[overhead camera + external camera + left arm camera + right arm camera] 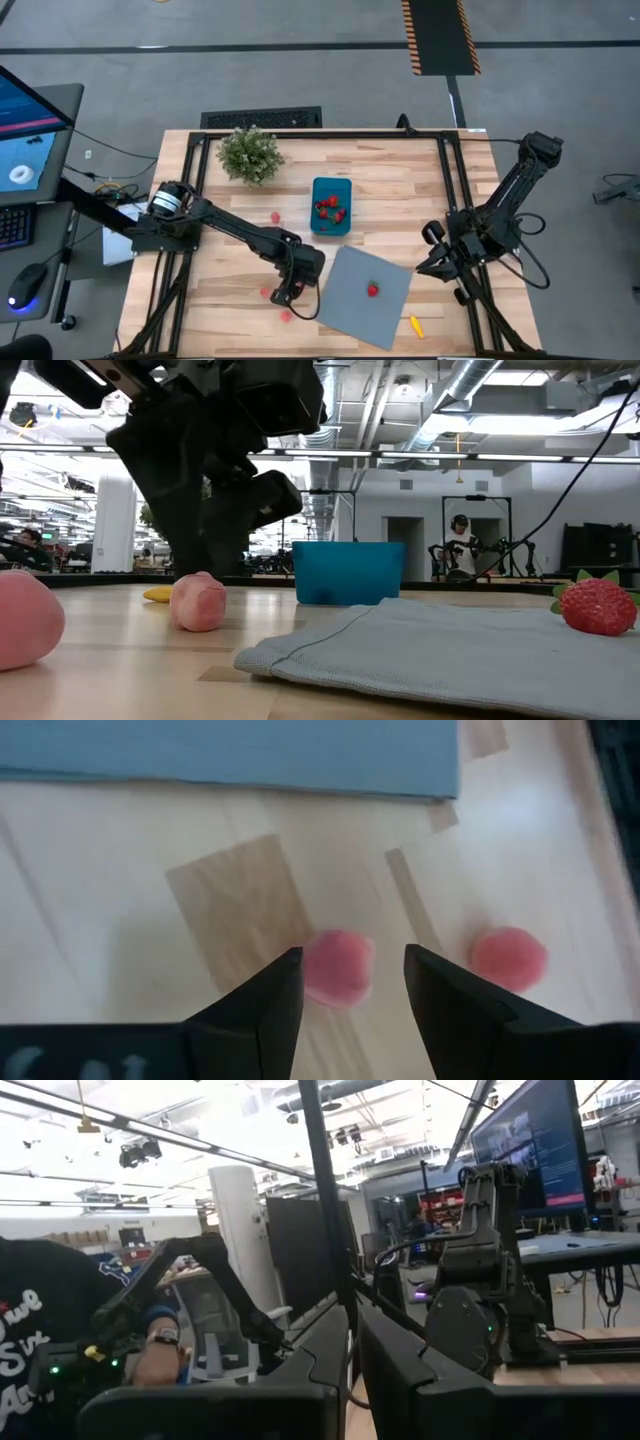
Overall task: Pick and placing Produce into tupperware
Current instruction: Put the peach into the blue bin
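Left gripper (350, 985), jaws apart, hangs over a pink piece (338, 967) near the front table edge, just beside the grey sheet (370, 297); a second pink piece (508, 958) lies close by. The teal tub (331, 205) sits mid-table holding red pieces, potted plant (249, 154) beyond it. Right gripper (432, 262), jaws nearly together and holding nothing, waits by the right edge.

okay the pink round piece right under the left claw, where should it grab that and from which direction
Across its widest middle, coming straight down from above. The pink round piece is a small ball lying loose on the bare wood table, so no side is better than another. The left claw hangs over it with jaws open, one finger on each side; its twin lies apart, probably clear of the closing fingers.
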Robot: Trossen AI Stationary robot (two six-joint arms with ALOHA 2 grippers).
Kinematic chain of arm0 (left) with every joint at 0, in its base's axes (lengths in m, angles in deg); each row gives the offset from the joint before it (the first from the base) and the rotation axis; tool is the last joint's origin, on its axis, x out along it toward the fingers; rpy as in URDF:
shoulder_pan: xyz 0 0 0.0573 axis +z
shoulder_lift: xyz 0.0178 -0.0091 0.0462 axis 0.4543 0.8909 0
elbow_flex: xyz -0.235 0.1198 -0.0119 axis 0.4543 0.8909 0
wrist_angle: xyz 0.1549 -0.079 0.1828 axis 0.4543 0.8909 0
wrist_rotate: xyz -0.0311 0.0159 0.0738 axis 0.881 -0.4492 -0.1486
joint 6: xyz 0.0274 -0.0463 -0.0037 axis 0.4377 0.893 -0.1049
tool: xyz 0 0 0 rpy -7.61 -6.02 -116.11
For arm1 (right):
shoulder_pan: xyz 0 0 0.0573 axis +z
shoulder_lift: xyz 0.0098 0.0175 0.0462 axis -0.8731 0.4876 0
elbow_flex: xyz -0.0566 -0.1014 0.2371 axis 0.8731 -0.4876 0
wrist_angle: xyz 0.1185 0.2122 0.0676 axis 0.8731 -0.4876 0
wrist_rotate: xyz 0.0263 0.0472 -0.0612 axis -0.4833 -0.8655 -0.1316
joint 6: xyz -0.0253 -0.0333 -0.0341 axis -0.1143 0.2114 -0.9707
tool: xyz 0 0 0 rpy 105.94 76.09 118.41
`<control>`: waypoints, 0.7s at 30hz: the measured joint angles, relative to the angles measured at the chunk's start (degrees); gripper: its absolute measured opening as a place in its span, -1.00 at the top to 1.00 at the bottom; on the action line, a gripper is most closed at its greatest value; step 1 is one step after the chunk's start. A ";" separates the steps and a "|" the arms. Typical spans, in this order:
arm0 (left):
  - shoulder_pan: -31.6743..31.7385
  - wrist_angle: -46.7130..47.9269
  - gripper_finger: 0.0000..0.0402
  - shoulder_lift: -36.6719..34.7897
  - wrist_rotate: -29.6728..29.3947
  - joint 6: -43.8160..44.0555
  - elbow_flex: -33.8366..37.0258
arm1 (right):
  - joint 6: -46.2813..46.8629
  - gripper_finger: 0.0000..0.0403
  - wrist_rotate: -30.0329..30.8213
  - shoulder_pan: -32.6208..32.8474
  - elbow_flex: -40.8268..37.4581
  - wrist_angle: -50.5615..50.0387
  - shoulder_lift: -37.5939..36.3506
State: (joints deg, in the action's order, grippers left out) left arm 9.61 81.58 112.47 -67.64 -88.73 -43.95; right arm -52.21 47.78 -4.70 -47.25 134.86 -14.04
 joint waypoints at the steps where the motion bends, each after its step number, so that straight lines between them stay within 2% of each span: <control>1: -0.02 -0.31 0.18 0.00 -0.96 0.01 0.00 | 0.00 0.74 0.00 0.00 0.00 0.03 0.00; 21: -1.18 -1.12 0.18 1.25 -1.60 0.24 0.44 | 0.00 0.74 0.00 0.00 0.00 0.13 -0.04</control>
State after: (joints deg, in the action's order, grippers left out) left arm 8.43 80.47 113.71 -69.23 -88.49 -43.51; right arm -52.20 47.78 -4.70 -47.25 135.00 -14.09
